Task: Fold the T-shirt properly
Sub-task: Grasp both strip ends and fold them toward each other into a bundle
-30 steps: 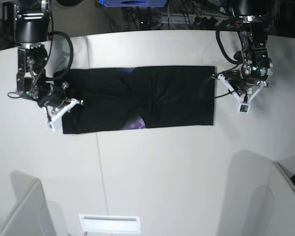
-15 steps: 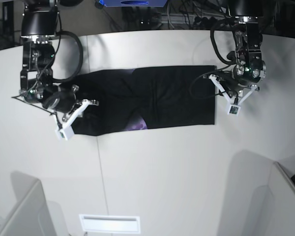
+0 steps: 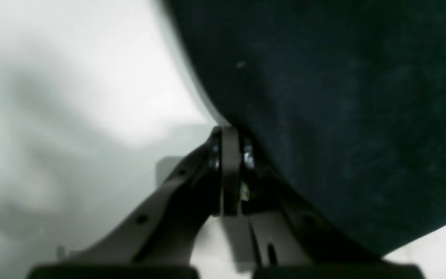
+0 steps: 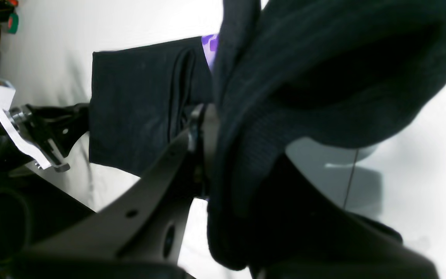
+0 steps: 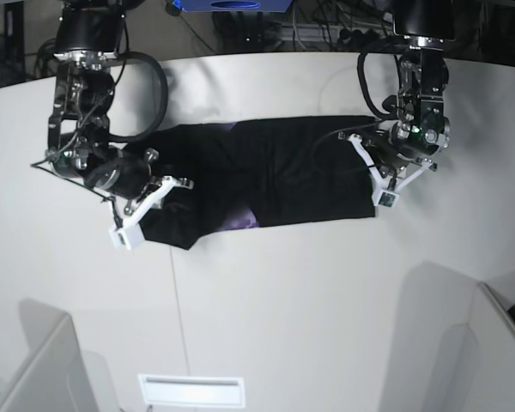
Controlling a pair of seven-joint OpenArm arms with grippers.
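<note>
Here the black T-shirt [image 5: 275, 176] lies as a long band on the white counter [image 5: 283, 292]. Each end effector is clamped on one end: right end effector [image 5: 142, 193], left end effector [image 5: 379, 167], probably to fold lengthwise. Only the right wrist view shows lifted cloth bunched between the jaws.

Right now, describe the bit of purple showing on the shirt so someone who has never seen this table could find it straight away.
Start at the white table and find the long black T-shirt stretched between the two arms. Follow its near edge towards the right gripper. The purple patch peeks out there, the only colour on otherwise plain black cloth.
</note>
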